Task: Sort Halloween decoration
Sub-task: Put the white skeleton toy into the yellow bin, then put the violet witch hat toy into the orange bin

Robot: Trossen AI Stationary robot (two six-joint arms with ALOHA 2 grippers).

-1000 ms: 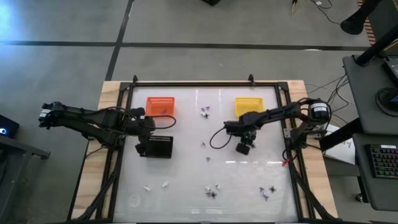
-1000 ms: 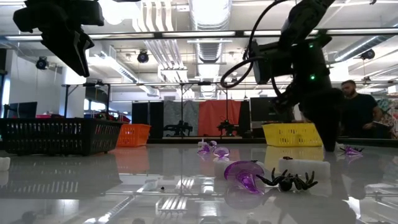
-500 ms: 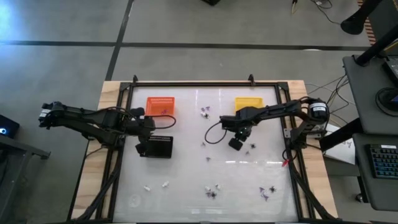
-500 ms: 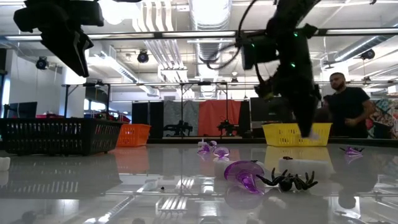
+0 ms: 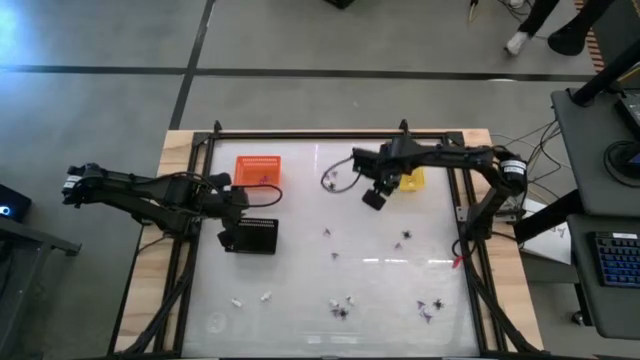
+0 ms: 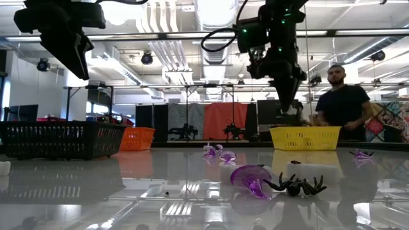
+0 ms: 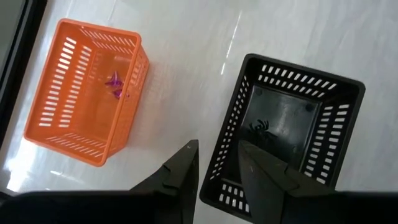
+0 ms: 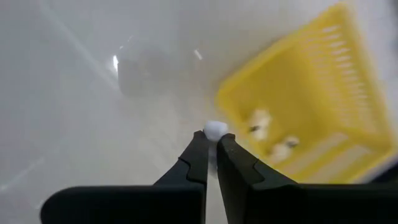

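My right gripper [image 5: 372, 199] hangs in the air just left of the yellow basket [image 5: 402, 172], shut on a small whitish trinket [image 8: 215, 129]. The yellow basket [image 8: 311, 106] holds a few whitish trinkets. My left gripper [image 7: 217, 146] waits open above the near-left rim of the black basket [image 7: 292, 137], which has a black spider [image 7: 260, 129] in it. The orange basket [image 7: 84, 93] holds a purple trinket [image 7: 114, 83]. More purple, dark and whitish trinkets lie scattered on the table, such as a purple cluster [image 5: 330, 180] and a whitish pair [image 5: 252, 298]. My right gripper pinches the whitish trinket [image 8: 215, 129] between its two fingertips [image 8: 200, 140]; only a rounded bit shows past the tips. The trinket is lifted clear of the table.
Trinkets lie near the table's near edge [image 5: 342, 306] and near-right corner [image 5: 430, 308]; a purple one and a black spider sit close to the low camera [image 6: 275, 182]. A black frame [image 5: 300, 134] rims the table. A person [image 6: 342, 105] stands beyond the far edge.
My right gripper has risen from the table's middle right and swung toward the far edge and a little left, up to the yellow basket, carrying the whitish trinket clear of the table. The person behind the table has walked left in the low view.
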